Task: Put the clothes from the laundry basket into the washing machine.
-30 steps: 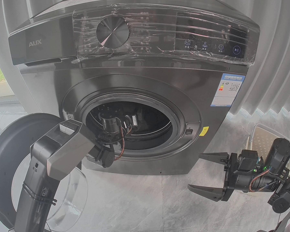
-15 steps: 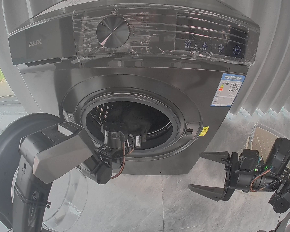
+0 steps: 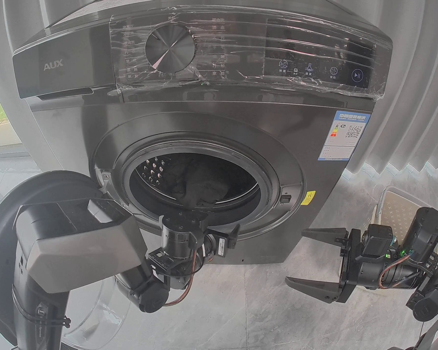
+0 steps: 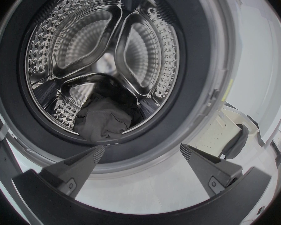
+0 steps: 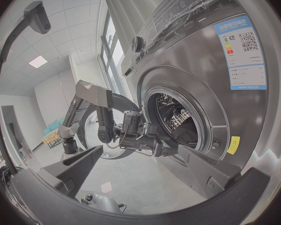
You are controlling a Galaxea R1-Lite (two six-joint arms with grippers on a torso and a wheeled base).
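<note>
Judging risk, we see the crumpled dark grey garment (image 4: pixel 103 119) lying low at the front of the steel drum (image 4: pixel 84 41) of the grey front-loading washing machine (image 3: pixel 219 113), near the door seal (image 4: pixel 193 78), where it could slide out or snag. Our left gripper (image 4: pixel 142 150), fingers wide and empty, has backed out of the drum since a second ago; our right gripper (image 3: pixel 294 257), equally wide and empty, stays near the white perforated laundry basket (image 3: pixel 399 212).

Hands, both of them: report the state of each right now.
Left hand: open, holding nothing.
Right hand: open, holding nothing.
</note>
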